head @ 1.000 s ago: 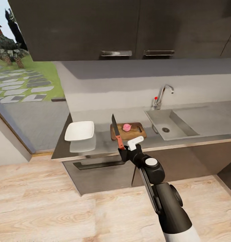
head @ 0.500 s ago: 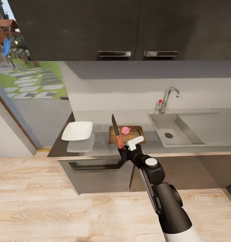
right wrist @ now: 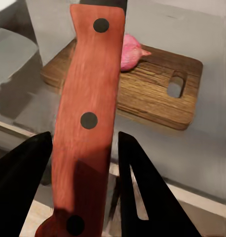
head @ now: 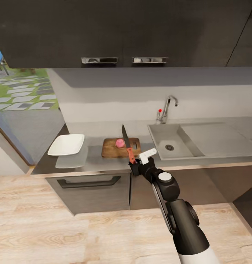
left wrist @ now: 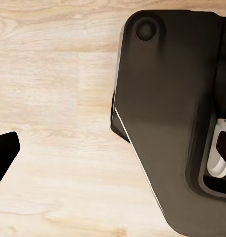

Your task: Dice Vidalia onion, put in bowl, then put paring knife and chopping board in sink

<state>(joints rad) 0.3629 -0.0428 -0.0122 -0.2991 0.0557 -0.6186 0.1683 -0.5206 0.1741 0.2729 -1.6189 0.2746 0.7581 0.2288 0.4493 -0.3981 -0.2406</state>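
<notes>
**Knife in hand, onion on board, dicing not started**

Onion [head: 120, 143] sits whole on the board [head: 112, 149], toward its far side, so it's out of the sink [head: 166, 143] already. Board lies flat on the bench [head: 85, 163], between the white bowl [head: 66, 145] on the left and the sink on the right; bowl is well apart from the board, nothing in it.

My right claw [head: 132, 164] is clenched on the knife [head: 127, 145] by its red handle [right wrist: 86, 123], blade pointing up and away, held in the air in front of the bench edge. In the head view the blade overlaps the board, but I judge it's short of it, not touching.

Left claw: the left wrist view gives me wood floor and a dark robot part, a dark finger tip at either edge; can't tell whether it's released or clenched.

Step in hand: approach for dicing. Next I need to close in, tip the blade down and bring it over the onion.

Versus a second ago: the whole picture has shifted, bench things slid left, window less in frame. That's the camera moving with the robot; arm and knife sit in the same place in frame.
</notes>
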